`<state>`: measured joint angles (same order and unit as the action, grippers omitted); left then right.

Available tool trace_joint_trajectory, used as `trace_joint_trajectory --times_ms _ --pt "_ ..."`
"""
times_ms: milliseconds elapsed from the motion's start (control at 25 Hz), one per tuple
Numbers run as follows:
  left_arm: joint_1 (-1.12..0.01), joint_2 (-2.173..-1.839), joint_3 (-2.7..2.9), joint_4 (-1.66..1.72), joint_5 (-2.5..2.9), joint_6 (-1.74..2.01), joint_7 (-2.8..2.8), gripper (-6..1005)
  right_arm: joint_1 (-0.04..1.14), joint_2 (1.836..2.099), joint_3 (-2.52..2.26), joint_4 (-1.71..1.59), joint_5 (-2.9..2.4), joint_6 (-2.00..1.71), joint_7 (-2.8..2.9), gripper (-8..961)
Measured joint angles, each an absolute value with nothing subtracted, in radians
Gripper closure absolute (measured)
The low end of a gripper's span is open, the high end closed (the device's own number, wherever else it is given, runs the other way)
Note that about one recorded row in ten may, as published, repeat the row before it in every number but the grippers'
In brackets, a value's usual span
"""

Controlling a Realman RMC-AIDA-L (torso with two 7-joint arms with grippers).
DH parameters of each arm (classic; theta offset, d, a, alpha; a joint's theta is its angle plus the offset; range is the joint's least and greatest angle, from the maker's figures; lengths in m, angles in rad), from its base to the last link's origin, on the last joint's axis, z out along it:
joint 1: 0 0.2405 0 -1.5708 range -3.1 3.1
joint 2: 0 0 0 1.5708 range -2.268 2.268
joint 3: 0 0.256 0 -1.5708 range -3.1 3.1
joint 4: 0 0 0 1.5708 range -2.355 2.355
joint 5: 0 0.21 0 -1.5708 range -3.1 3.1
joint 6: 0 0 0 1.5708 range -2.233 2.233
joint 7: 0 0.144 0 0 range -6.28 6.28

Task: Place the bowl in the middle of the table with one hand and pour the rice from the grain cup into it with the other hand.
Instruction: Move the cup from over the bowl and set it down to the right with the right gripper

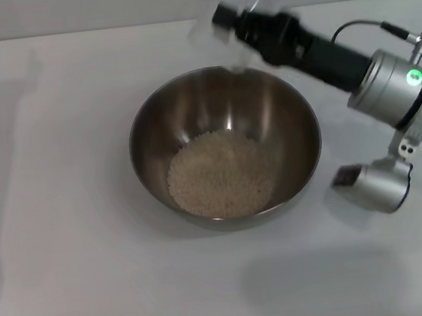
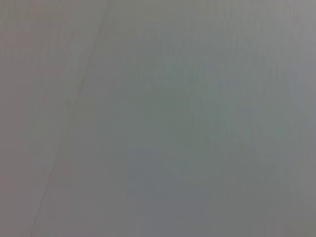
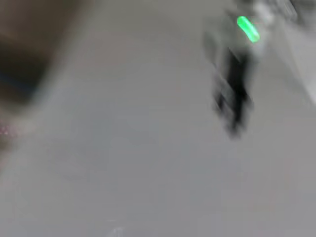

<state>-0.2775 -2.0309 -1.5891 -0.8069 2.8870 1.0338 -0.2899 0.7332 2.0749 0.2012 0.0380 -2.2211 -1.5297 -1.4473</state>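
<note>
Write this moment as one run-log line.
right gripper: over far rim, holding blurred cup | bowl: mid-table | rice: in bowl | left arm: out of head view

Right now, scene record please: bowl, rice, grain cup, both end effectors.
bowl: steel, upright, about mid-table
rice: pale mound in the bowl's bottom
grain cup: clear, blurred, above the bowl's far rim; contents unreadable
right end effector: at the cup, reaching in from the right; closed on it
left end effector: out of head view; its wrist camera shows only blank surface

place: robot test bench | evidence: bare white table [image 1: 70, 256], plain pale wall behind, no furnishings
</note>
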Motion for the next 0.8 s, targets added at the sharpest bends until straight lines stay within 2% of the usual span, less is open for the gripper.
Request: trace_joint_trajectory --times_ms 160,520,800 --pt "-0.275 -2.031 -1.589 -0.803 2.887 1.035 -0.29 189 0.693 2.08 0.228 0.171 -1.983 -1.59 -1.134 934" --pt "-0.268 -2.026 -1.59 -0.806 2.887 1.04 -0.29 189 0.588 2.084 0.437 0.352 -1.86 -1.57 -0.498 934" --pt "-0.266 -2.022 -1.592 -0.807 2.888 1.045 -0.29 189 0.504 2.087 0.569 0.403 -1.856 -1.373 -0.2 933"
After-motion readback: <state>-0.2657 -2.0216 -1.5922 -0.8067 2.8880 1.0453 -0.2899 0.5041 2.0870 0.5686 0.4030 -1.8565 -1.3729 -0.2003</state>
